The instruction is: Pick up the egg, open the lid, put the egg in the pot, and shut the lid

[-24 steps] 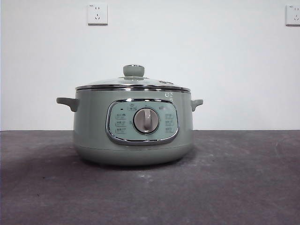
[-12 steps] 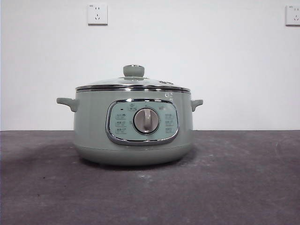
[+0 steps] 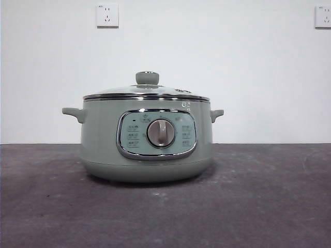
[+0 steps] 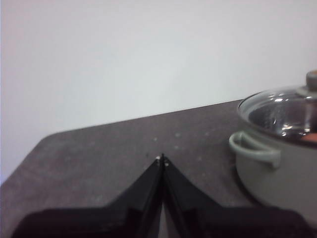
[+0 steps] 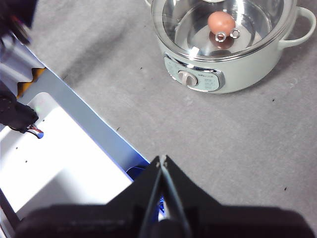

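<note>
Two grippers, both clear of the work. Left gripper: jaws pressed together tip to tip, grasping nothing, held above the dark grey worktop beside the pot's side handle, apart from it. Right gripper: jaws likewise closed on nothing, raised well above the worktop near its front edge, looking down on the pot from the control-panel side.

Pot: pale sage-green electric cooker, upright near the middle of the worktop, chrome-framed control panel and central dial facing the front edge. One small handle shows on each side.

Lid: domed glass, shiny metal rim, pale green knob on top. Seated level on the pot's rim, closed all round as far as the front view shows. In the left wrist view the lid also sits flush, with reflections on the glass.

Egg: reddish-brown, oval, lying inside the pot on its metal floor, seen through the glass lid in the right wrist view. Not visible in the front view; pot wall hides it.

Front view shows no arm. White wall behind, two wall sockets high up. White and blue-edged rig frame lies past the worktop's front edge in the right wrist view.
</note>
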